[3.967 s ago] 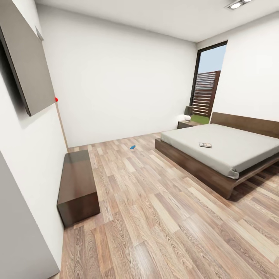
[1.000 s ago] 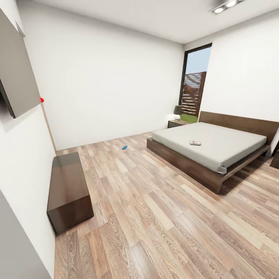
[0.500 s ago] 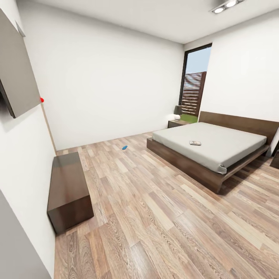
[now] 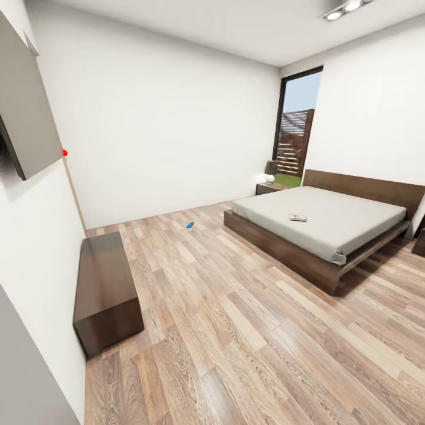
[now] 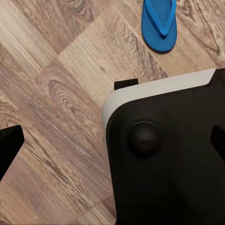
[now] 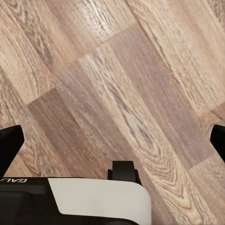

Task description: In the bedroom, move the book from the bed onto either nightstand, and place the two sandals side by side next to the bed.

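The bed (image 4: pixel 330 227) stands at the right of the bedroom, with the small book (image 4: pixel 297 218) lying flat on its grey mattress. One nightstand (image 4: pixel 268 188) sits past the bed's far side by the window, and a corner of another nightstand (image 4: pixel 419 242) shows at the right edge. A blue sandal (image 4: pixel 190 225) lies on the floor near the back wall. A second blue sandal (image 5: pixel 159 22) lies on the planks close beside my base (image 5: pixel 164 154). My left gripper (image 5: pixel 114 143) and right gripper (image 6: pixel 114 143) both hang open over the floor, holding nothing.
A low dark-brown bench (image 4: pixel 106 289) stands against the left wall, under a grey wall panel (image 4: pixel 23 112). A tall window (image 4: pixel 293 136) sits in the far right corner. A lamp (image 4: pixel 270 170) stands on the far nightstand. Wide plank floor (image 4: pixel 236 319) lies between me and the bed.
Since four seconds ago the camera has turned, shifting the room leftward and bringing the whole bed into view. Over the last second nothing has visibly moved.
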Tool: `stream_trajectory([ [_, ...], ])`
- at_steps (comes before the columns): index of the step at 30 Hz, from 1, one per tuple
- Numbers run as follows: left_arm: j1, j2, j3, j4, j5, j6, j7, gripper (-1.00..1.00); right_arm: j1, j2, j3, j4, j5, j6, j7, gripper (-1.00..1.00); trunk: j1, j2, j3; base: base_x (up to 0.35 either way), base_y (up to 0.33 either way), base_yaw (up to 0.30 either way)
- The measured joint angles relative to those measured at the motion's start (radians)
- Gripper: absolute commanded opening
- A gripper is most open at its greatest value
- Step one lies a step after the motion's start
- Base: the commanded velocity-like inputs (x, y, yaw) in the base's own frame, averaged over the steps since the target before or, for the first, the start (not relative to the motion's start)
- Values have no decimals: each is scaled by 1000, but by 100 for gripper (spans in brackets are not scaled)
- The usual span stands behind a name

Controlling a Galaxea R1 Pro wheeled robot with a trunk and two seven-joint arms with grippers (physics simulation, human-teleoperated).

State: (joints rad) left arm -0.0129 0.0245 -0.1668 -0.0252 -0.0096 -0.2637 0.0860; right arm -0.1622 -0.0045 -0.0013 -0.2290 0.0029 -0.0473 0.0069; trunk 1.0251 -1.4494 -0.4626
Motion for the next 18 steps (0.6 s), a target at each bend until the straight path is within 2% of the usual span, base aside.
stream_trajectory([
  [10, 0, 0, 0, 0, 0, 0, 0, 100, 0, 0, 0, 0, 0, 0, 0, 100, 0, 0, 0, 0, 13, -125],
  [18, 0, 0, 0, 0, 0, 1, 0, 100, 0, 0, 0, 0, 0, 0, 0, 100, 0, 0, 0, 0, 3, -55],
])
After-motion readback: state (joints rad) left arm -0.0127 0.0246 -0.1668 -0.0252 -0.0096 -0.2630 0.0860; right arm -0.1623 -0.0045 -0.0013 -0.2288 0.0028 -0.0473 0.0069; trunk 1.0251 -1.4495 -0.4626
